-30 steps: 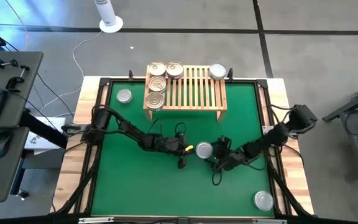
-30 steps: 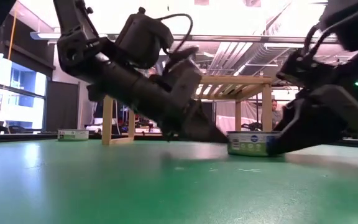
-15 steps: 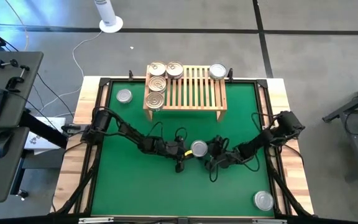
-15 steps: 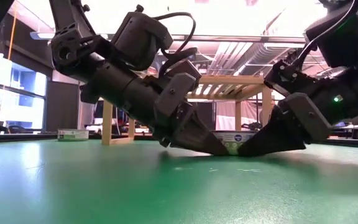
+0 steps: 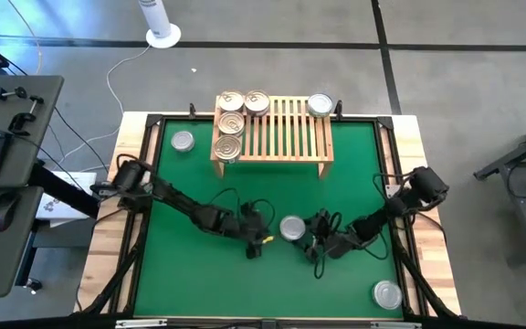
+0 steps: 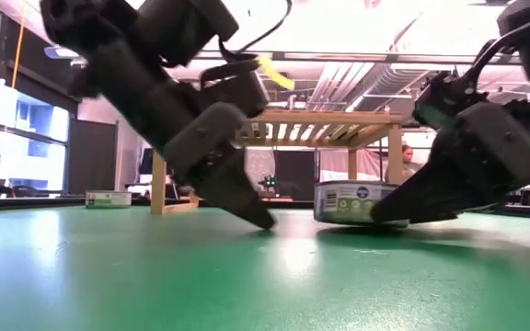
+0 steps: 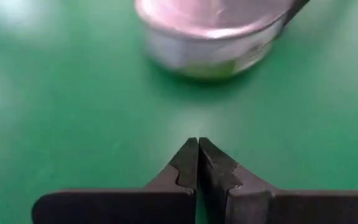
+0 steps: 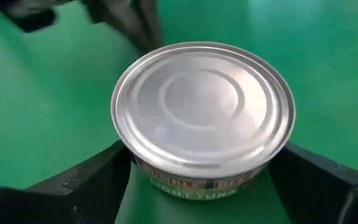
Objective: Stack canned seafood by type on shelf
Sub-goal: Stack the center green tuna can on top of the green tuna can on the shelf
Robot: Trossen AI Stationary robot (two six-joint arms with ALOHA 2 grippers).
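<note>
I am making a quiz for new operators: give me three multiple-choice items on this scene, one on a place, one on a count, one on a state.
1. Where is the silver-topped round tin nearest the grippers?
A. on the green mat between both grippers
B. on the light-wood slatted shelf
C. off the table

2. How many gold-tan ringed tins are on the shelf?
A. one
B. four
C. six

3. How is the left gripper?
A. shut, empty
B. wide open
C. holding a tin

Answers: 1 A, the right gripper straddles it on the mat; 2 B, four lie at the shelf's left end; 3 A, its fingers meet with nothing between.
</note>
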